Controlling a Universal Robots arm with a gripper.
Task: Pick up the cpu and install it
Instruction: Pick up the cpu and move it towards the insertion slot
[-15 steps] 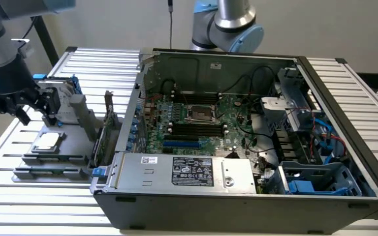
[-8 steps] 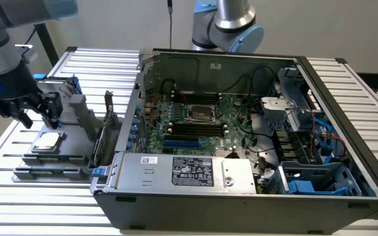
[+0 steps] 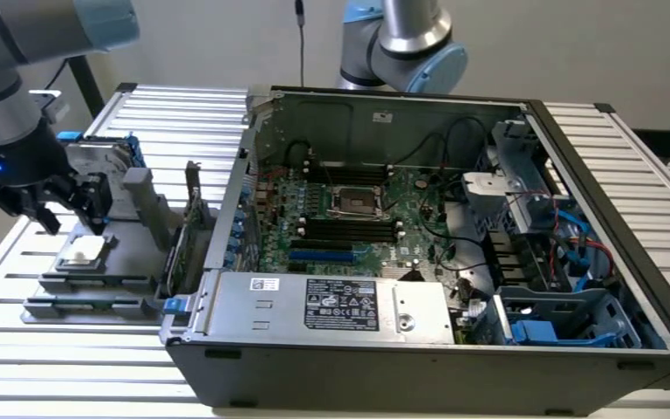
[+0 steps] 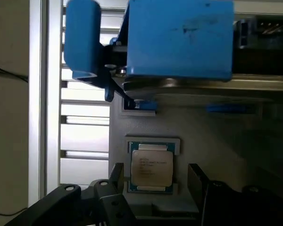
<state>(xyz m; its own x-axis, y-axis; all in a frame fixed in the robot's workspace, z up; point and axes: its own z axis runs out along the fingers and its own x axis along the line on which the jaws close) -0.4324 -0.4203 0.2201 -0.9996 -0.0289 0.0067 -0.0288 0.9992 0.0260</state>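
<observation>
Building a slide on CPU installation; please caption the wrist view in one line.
Gripper with open jaws hovers over the cpu, which lies flat in its grey holder, not yet grasped.

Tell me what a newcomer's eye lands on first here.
The big open computer case dominates the exterior view's middle, its green motherboard laid bare. At the exterior view's left, the open gripper hovers over the cpu, which lies in a grey holder.
</observation>
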